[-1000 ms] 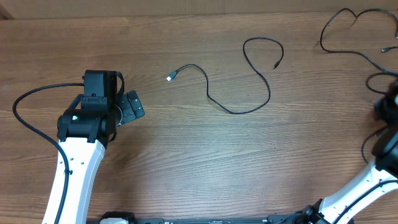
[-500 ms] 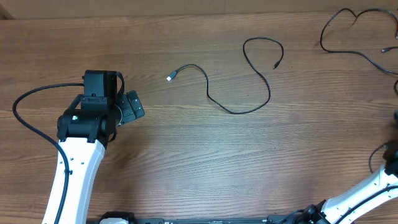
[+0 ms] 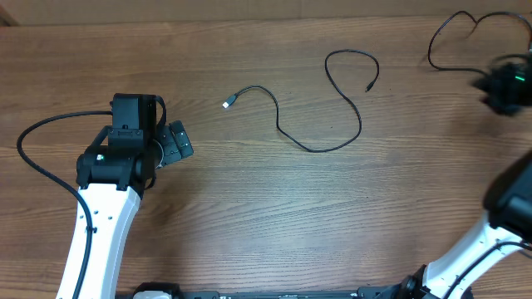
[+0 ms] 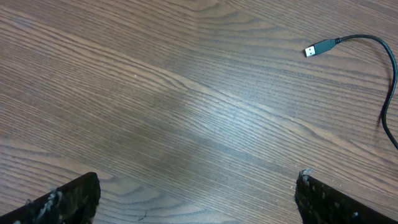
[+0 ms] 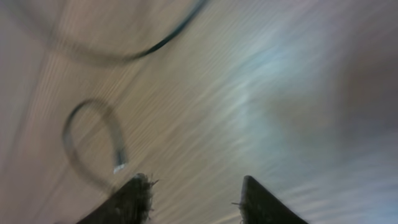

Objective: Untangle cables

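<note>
One thin black cable lies in the middle of the table. Its silver plug is at the left end, and it forms a loop ending in a small dark plug. The silver plug also shows at the top right of the left wrist view. A second black cable lies at the far right corner. My left gripper is open and empty, left of the silver plug. My right gripper is blurred, above the second cable. In its wrist view, blurred cable loops lie ahead of the open fingers.
A thick black robot wire loops in the air left of the left arm. The wooden table's far edge runs along the top of the overhead view.
My right arm has swung from the right edge up to the far right corner, over the second cable. The left arm and the middle cable have not moved.
</note>
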You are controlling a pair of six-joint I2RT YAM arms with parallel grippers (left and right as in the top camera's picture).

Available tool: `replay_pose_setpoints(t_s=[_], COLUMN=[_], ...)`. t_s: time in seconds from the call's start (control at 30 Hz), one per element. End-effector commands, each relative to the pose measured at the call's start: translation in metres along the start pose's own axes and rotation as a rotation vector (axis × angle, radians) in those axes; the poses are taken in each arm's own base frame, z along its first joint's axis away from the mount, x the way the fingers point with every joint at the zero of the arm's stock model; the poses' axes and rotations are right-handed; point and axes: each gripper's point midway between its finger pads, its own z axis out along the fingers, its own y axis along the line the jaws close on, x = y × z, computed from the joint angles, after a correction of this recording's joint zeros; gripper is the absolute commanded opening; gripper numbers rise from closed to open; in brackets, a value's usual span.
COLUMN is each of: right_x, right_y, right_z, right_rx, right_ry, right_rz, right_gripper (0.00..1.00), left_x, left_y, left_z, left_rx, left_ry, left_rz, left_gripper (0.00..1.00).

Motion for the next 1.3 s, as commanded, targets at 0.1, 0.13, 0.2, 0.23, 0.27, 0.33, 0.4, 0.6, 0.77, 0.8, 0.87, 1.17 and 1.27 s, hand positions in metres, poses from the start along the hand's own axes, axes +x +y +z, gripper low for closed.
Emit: replay_pose_setpoints(t_s=[0.1,0.13,0.2,0.23,0.27,0.33,0.4,0.6,0.77,0.8,0.87,1.17,1.27], right_x=[0.071,0.079,0.102,0.117,0.133,0.163,0.195,0.276,0.322,0.330,0.344,0.363,0.343], right_y=[0.101,0.108,0.124,0.134,0.144,0.160,0.173,0.194,0.204,0.205,0.203,0.179,0.178], right_z=[0.036,0.041,0.051,0.055,0.059,0.065,0.072,0.097,0.121,0.125,0.130,0.150,0.151], right_rx=[0.001,0.025,0.057,0.051,0.043,0.025,0.009,-0.045,-0.102,-0.113,-0.128,-0.057,0.027], right_ry=[0.081,0.082,0.100,0.125,0.152,0.200,0.246,0.324,0.313,0.310,0.316,0.287,0.212], right_rz=[-0.261,-0.291,-0.360,-0.414,-0.482,-0.617,-0.747,-1.020,-1.119,-1.135,-1.190,-1.350,-1.343], right_gripper=[0.80,0.82,0.82,0.82,0.82,0.82,0.82,0.85,0.86,0.85,0.82,0.52,0.04], left_x=[0.000,0.000,0.000,0.000,0.000,0.000,0.000,0.000,0.000,0.000,0.000,0.000,0.000], left_y=[0.001,0.001,0.001,0.001,0.001,0.001,0.001,0.001,0.001,0.001,0.001,0.001,0.001], left_z=[0.001,0.001,0.001,0.001,0.001,0.001,0.001,0.001,0.001,0.001,0.001,0.001,0.001], left_rx=[-0.001,-0.001,-0.001,-0.001,-0.001,-0.001,-0.001,-0.001,-0.001,-0.001,-0.001,-0.001,-0.001], left_ry=[0.004,0.004,0.004,0.004,0.004,0.004,0.004,0.004,0.004,0.004,0.004,0.004,0.004], left_rz=[-0.021,-0.021,-0.021,-0.021,-0.021,-0.021,-0.021,-0.021,-0.021,-0.021,-0.021,-0.021,-0.021], left_gripper=[1.00,0.99,1.00,0.99,1.00,1.00,1.00,0.99,1.00,1.00,0.99,0.99,1.00])
